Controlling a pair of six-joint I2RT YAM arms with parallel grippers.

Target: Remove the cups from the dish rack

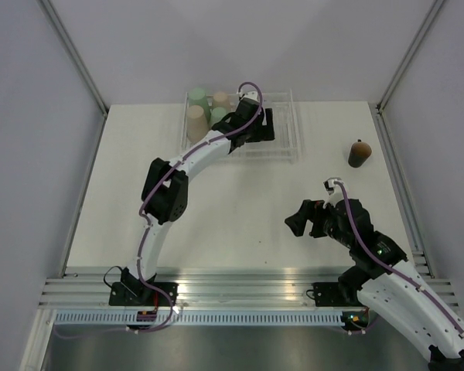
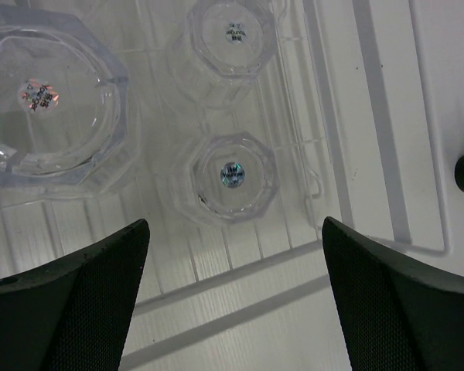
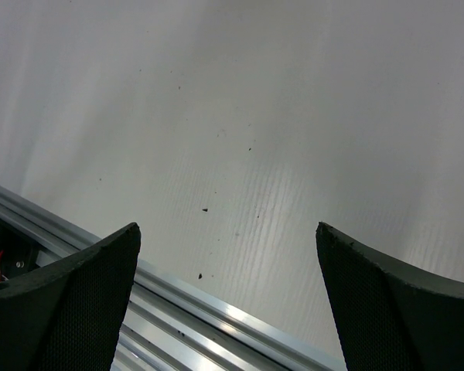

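The white wire dish rack (image 1: 288, 124) stands at the table's far middle. Green (image 1: 199, 98) and beige (image 1: 196, 122) tumblers stand upside down at its left end. My left gripper (image 1: 267, 124) hovers open over the rack. In the left wrist view it (image 2: 236, 263) is open and empty just short of a small clear cup (image 2: 232, 174), with another clear cup (image 2: 233, 35) beyond and a larger one (image 2: 50, 108) to the left. The dark brown cup (image 1: 359, 153) stands on the table right of the rack. My right gripper (image 1: 298, 224) is open and empty over the table (image 3: 240, 139).
The rack's wire edge (image 2: 325, 139) runs just right of the near clear cup. A metal rail (image 3: 216, 309) runs along the table's front edge below the right gripper. Grey walls close in the table on three sides.
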